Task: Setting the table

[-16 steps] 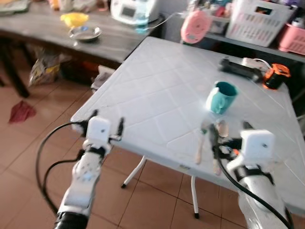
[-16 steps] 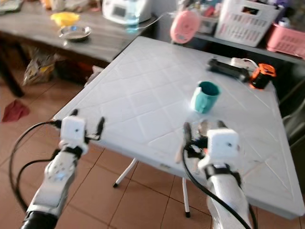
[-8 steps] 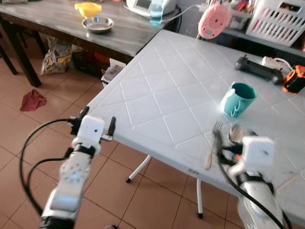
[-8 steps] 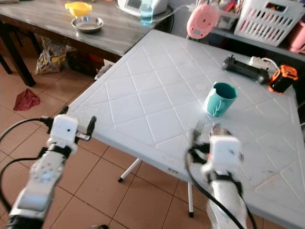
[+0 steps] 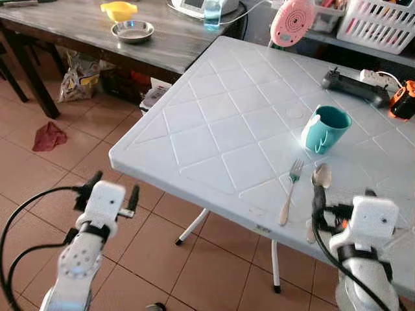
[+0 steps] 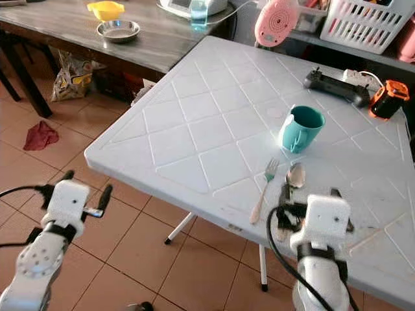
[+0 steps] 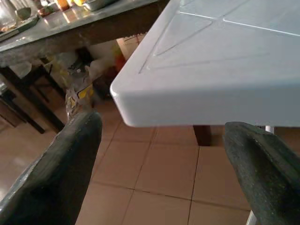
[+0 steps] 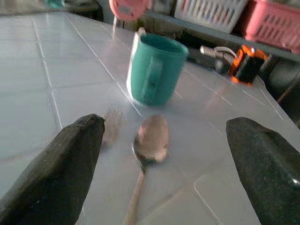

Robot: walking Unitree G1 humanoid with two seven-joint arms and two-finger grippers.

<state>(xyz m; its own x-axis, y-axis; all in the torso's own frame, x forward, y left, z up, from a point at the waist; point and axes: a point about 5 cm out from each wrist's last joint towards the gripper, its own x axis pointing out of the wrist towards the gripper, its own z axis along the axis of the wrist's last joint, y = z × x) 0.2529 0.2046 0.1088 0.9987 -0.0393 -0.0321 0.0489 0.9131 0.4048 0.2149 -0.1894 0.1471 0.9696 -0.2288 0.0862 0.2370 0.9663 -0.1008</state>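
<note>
A white plastic table (image 5: 214,139) stood on a terracotta tiled floor (image 5: 39,175). Beside it ran a dark wooden table (image 5: 84,29), and a red rag (image 5: 49,137) lay on the tiles.

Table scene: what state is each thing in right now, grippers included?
Teal mug: upright on the white table.
Fork: lying flat beside the spoon.
Spoon: lying flat, bowl toward the mug.
Left gripper: open, off the table's corner.
Right gripper: open, in front of the spoon.

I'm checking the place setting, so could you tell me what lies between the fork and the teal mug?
Nothing: in the left eye view, only bare white table separates the fork from the teal mug.
</note>
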